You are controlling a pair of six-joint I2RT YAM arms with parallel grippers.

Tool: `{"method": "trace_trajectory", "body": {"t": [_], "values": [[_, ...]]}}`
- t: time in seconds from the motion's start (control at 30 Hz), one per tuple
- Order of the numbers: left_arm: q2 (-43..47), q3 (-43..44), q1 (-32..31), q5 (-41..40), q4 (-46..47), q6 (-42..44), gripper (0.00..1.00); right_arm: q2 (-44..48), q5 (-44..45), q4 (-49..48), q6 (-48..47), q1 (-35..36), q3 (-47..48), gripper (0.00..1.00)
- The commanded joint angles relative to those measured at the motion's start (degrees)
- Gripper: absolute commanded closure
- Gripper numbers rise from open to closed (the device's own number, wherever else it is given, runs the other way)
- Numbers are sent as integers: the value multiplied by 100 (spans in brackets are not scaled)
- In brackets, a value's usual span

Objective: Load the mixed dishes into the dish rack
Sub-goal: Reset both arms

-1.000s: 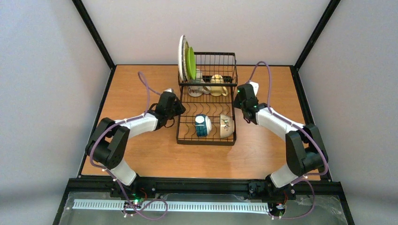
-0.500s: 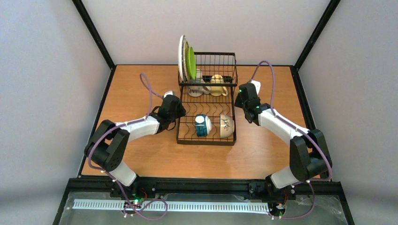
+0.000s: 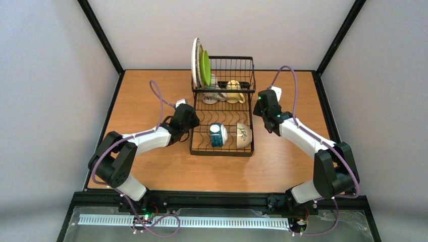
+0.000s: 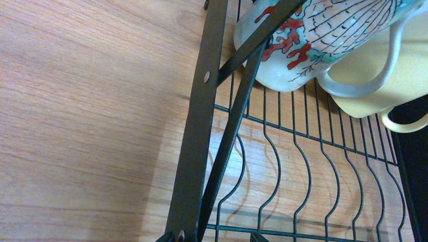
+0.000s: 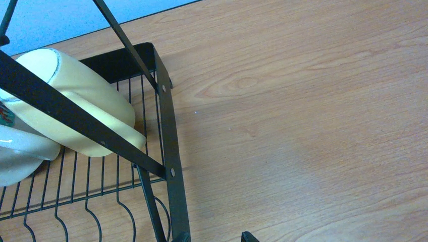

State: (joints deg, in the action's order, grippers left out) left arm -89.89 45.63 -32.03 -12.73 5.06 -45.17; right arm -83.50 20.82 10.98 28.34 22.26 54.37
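Left end effector [image 3: 191,120] sits at 9 o'clock of the dish rack [image 3: 221,153], wide open, gripping nothing. Right end effector [image 3: 263,104] at the rack's 3 o'clock, partly open, also empty. We see plates [image 3: 204,68] in the basket at 12 o'clock, two mugs and two bowls [image 3: 218,135] on the tray.

Top camera looked down steeply; wrist cameras sat close at opposite rack [image 3: 221,153] edges, sharing the yellow mug [image 5: 75,83].
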Motion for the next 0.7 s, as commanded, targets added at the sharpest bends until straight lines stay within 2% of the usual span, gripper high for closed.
{"method": "trace_trajectory", "body": {"t": [0.0, 0.67], "values": [[227, -61, -237, 315, 37, -188, 18, 188, 89, 91, -4, 3, -87, 41], [473, -391, -640, 76, 78, -500, 18, 531, 120, 203, 23, 0, -276, 40]]}}
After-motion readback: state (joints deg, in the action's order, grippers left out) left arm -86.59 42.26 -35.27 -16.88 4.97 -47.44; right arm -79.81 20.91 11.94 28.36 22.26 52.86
